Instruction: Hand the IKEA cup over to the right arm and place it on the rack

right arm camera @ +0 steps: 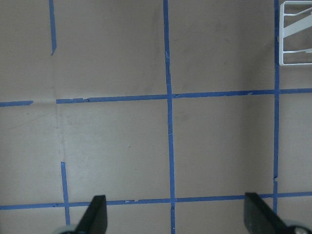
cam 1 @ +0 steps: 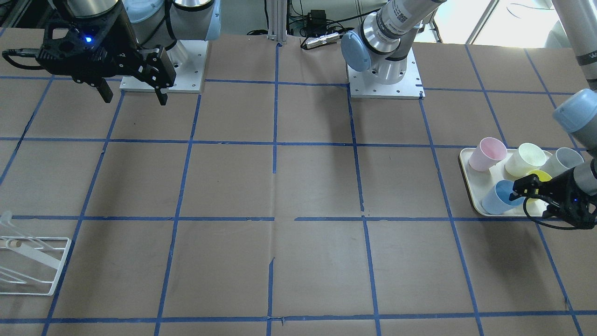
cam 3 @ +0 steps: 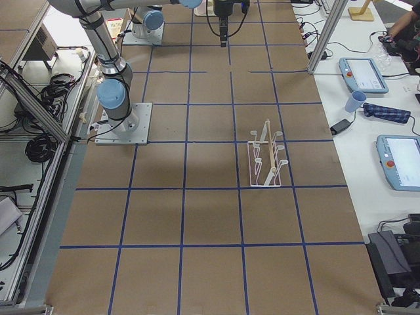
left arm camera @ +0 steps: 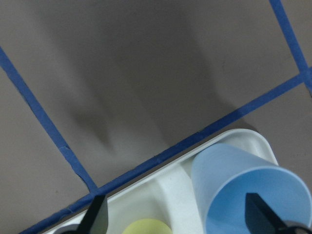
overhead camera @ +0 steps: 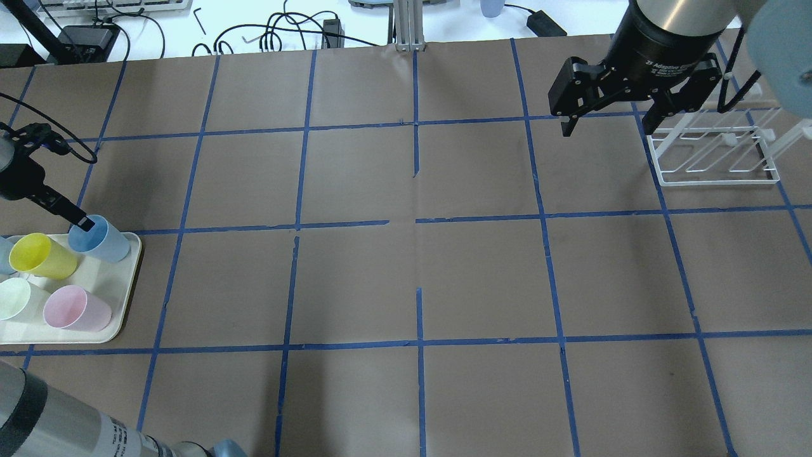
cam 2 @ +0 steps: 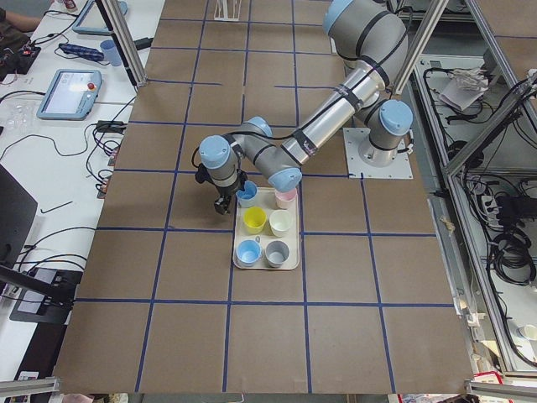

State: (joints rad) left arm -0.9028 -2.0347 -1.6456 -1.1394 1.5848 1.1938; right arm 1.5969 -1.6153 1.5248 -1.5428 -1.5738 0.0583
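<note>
1. Jaws of the left gripper (left arm camera: 175, 204) stand wide apart and grip nothing. In the left wrist view one finger (left arm camera: 261, 217) shows over the mouth of the cup (left arm camera: 234, 170) at lower right. The other finger sits outside the cup at lower left, so one cup wall lies between them. Contact with the rim cannot be confirmed.
2. The cup stands upright in a corner of the tray (overhead camera: 125, 279), at the left edge of the overhead view. The yellow cup (overhead camera: 41, 257) is just beside it. The pink cup (overhead camera: 76, 309) and the cream cup (overhead camera: 14, 298) stand nearer the bottom of that frame, on the same tray.
3. The table (overhead camera: 419, 273), brown with a blue tape grid, fills the middle of the overhead view. The picture shows nothing on that part of it.
4. The right gripper (overhead camera: 607, 124), at the upper right of the overhead view, hangs above the table. Its jaws are spread and hold nothing. Its wrist view shows only tape lines between the fingers and a rack corner at upper right.
5. The rack (overhead camera: 717, 158) stands at the upper right of the overhead view, well apart from the tray. No cup is on it.
6. Progress, as judged: the task is at its first step.
   - Done: the left gripper is positioned at the cup.
   - Left to do:
     - close on the cup wall
     - lift the cup off the tray
     - carry it toward the middle of the table
     - hand it to the right gripper
     - release it from the left gripper
     - set it on the rack
</note>
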